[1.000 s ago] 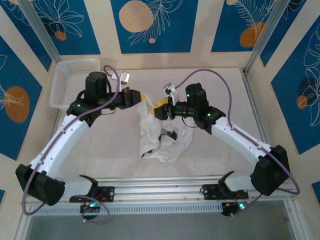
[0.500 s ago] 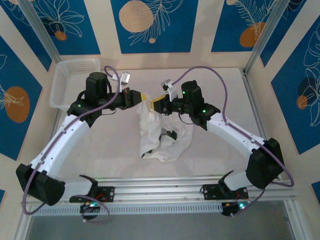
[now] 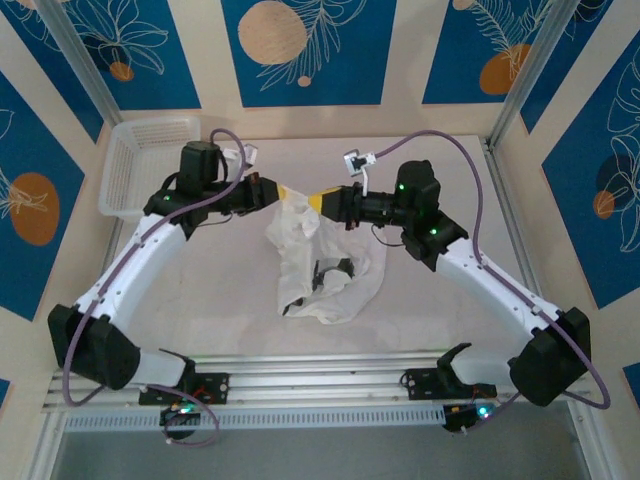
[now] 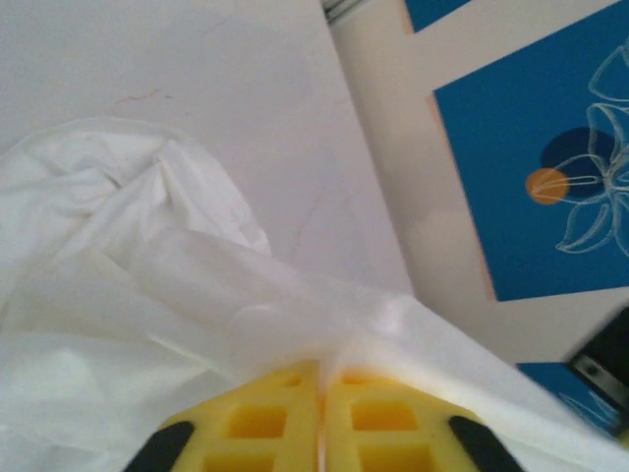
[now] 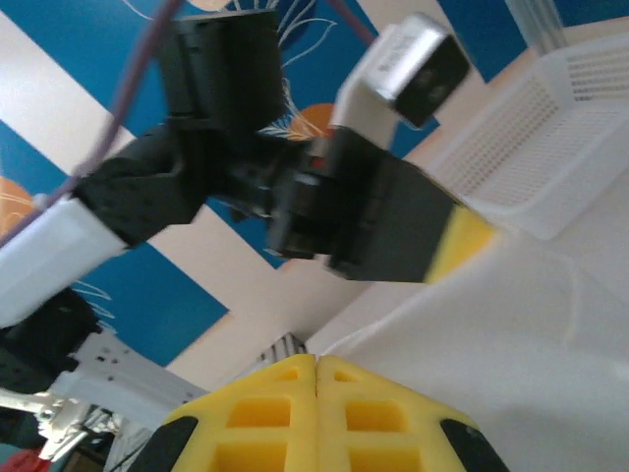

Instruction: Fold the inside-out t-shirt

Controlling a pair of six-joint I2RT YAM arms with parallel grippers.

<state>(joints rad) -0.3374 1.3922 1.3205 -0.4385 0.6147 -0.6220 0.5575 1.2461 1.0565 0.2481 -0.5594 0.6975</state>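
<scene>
Left gripper (image 3: 285, 193) and right gripper (image 3: 318, 203) each clench the lifted inside-out t-shirt (image 3: 300, 262); drawing apart evenly should spread it.

My table (image 3: 230, 300) is pale and matte, evenly lit, with only soft shadows. Cream walls (image 3: 400, 60) close it in on three sides. At 12 o'clock hangs a blue panel (image 3: 330, 60) with a peach disc (image 3: 272, 32) and white leaf outlines. At 9 o'clock there is another blue panel (image 3: 30, 150) with an orange disc (image 3: 33, 207), and a third panel (image 3: 600, 180) sits at 3 o'clock. Metal posts rise at 11 o'clock (image 3: 75, 50) and 1 o'clock (image 3: 530, 70). An aluminium rail (image 3: 320, 380) runs along the edge at 6 o'clock, with grey floor (image 3: 350, 450) below it.
</scene>
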